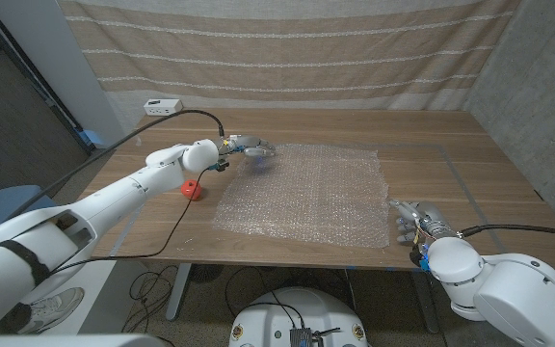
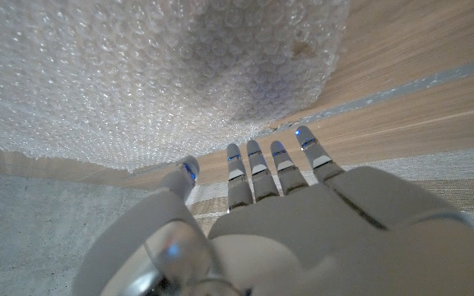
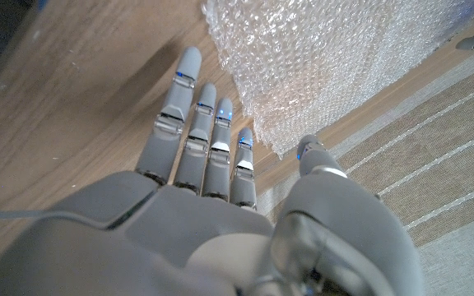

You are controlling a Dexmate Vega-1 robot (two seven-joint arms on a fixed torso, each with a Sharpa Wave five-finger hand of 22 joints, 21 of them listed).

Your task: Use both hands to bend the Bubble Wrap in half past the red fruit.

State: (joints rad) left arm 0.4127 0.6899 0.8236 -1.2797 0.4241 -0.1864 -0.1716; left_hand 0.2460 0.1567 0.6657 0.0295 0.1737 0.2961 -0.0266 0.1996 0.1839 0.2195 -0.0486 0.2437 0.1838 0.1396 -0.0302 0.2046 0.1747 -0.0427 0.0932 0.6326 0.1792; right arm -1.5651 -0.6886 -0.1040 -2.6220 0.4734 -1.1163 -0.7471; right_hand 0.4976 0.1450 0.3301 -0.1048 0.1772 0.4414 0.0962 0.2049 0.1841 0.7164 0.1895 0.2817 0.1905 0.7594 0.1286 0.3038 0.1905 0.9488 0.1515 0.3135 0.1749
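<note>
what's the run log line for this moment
wrap: flat on table, unfolded | left hand: open, at far-left corner | right hand: open, at near-right corner | fruit: left of wrap

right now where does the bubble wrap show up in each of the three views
Head view: bubble wrap lies spread mid-table, between the left hand at its far left corner and the right hand at its near right corner.
Left wrist view: the sheet spreads beyond the fingertips.
Right wrist view: its corner lies just past the fingers.
Shared landmark: the wooden table.
</note>
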